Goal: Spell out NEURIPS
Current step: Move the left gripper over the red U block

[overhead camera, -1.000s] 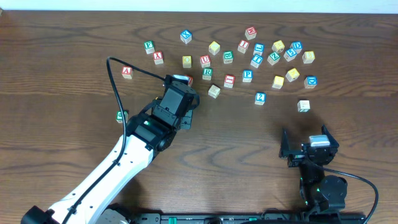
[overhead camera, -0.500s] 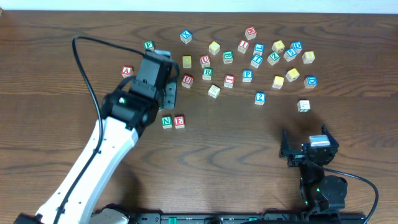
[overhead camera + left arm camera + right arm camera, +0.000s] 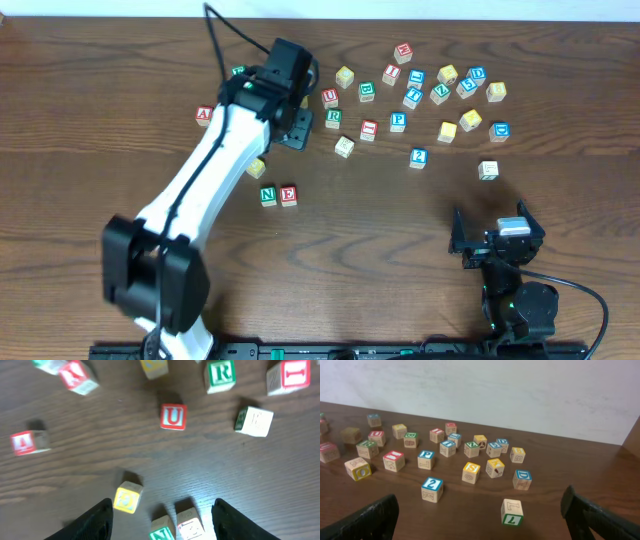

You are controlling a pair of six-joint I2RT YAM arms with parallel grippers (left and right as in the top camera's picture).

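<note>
Table (image 3: 150, 455): red U (image 3: 173, 416), hidden overhead, shows at wrist.

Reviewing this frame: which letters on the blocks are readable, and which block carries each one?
"N", green: N block
"E", red: E block
"U", red: U block
"R", green: R block
"I", red: I block
"P", blue: P block
"A", red: A block
"B", green: B block
"D", blue: D block
"S", yellow: S block
Some letters on the other blocks are too small or blurred to read with confidence.
</note>
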